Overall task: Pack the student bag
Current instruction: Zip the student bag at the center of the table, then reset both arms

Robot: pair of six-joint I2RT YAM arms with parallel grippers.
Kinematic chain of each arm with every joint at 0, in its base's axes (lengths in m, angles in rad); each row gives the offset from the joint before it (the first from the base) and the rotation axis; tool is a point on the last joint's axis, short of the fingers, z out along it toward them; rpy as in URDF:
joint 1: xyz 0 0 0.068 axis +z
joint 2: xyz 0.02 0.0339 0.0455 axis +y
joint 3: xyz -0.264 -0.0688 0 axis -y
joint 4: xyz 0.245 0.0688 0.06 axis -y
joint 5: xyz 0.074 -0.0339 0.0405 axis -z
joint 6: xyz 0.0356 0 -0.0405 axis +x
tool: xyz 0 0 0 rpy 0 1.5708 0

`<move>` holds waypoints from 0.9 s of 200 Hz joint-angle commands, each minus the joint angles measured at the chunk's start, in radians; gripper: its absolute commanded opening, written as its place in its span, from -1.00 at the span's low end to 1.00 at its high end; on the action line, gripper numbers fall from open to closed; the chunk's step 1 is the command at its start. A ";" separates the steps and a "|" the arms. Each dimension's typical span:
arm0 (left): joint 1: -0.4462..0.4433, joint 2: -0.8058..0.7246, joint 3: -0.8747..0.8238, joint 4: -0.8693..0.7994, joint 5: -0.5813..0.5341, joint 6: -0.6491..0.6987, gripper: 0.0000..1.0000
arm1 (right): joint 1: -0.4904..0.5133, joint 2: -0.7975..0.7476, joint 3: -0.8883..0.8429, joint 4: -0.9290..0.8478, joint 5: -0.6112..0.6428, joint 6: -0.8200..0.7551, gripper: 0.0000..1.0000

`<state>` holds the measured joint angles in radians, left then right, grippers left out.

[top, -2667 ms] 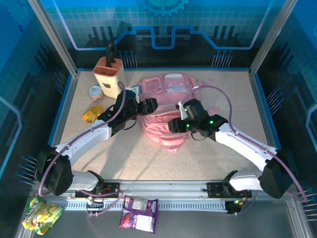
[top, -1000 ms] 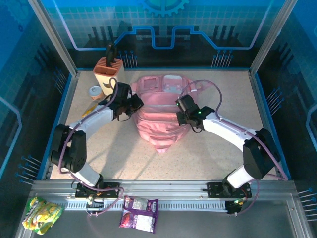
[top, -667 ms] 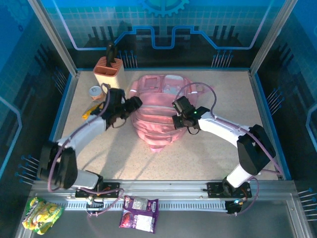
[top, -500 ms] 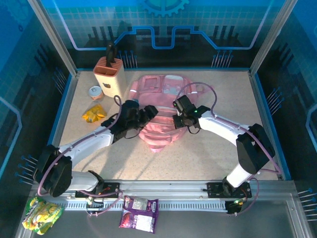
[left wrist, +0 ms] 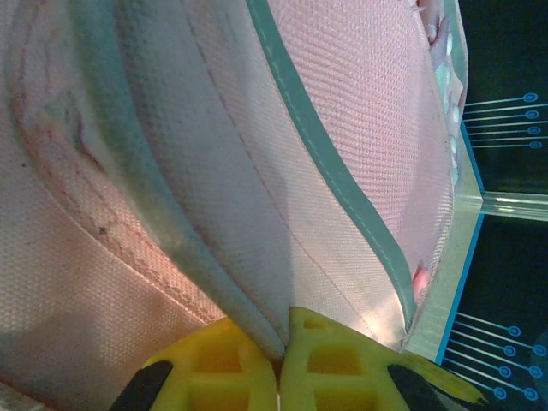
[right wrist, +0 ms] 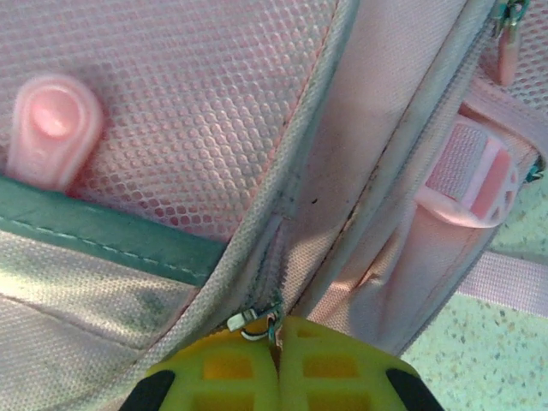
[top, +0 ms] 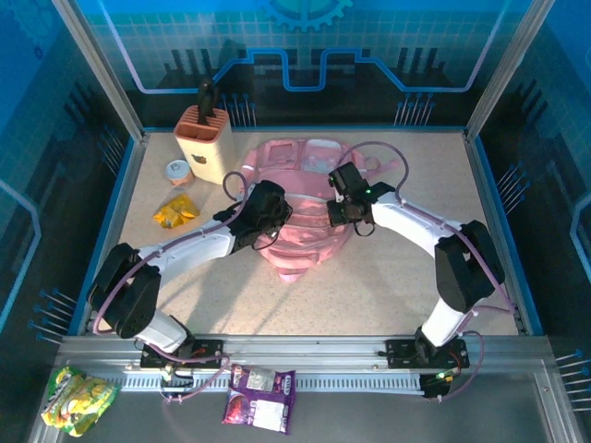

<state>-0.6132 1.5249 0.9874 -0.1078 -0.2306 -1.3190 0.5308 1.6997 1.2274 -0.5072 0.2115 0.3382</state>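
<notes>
Both clamped on student bag [top: 300, 251], left gripper [left wrist: 281, 344], right gripper [right wrist: 276, 332] at zipper [right wrist: 256, 323]

Pink backpack [top: 300, 198]: fine mesh weave, grey-green trim bands, dark smudges along seams, pale printed panel [top: 323, 150] near top. Table [top: 416, 268] speckled beige. Peach-and-cream holder [top: 205, 137], black handle. Yellow packet [top: 175, 211]. Left arm [top: 185, 251] and right arm [top: 411, 221] white with black joints, cables [top: 388, 152] purple. Left gripper [left wrist: 281, 347] and right gripper [right wrist: 276, 330] yellow-fingered. Purple-and-white packet [top: 261, 399] and yellow-green packet [top: 78, 397] by grey rail [top: 351, 378]. Backdrop [top: 277, 46] blue, grid-patterned.
</notes>
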 commanded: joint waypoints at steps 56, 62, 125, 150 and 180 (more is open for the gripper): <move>0.106 -0.277 -0.113 -0.360 -0.375 0.478 0.99 | -0.167 -0.363 -0.293 0.194 0.296 -0.081 0.99; 0.150 -0.306 -0.139 -0.371 -0.434 0.543 0.99 | -0.188 -0.398 -0.365 0.282 0.350 -0.124 0.99; 0.478 -0.420 -0.724 0.734 -0.248 1.307 0.99 | -0.407 -0.330 -0.750 1.053 0.062 -0.257 0.99; 0.488 -0.265 -0.745 0.972 -0.128 1.382 0.99 | -0.366 -0.263 -0.743 1.147 0.016 -0.401 0.99; 0.497 -0.019 -0.705 1.201 -0.033 1.397 0.98 | -0.455 -0.177 -0.825 1.369 -0.125 -0.354 0.99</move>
<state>-0.1307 1.3548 0.2459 0.7547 -0.3977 -0.0235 0.1478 1.4651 0.4400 0.5983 0.2359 -0.0029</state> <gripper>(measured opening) 0.992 0.996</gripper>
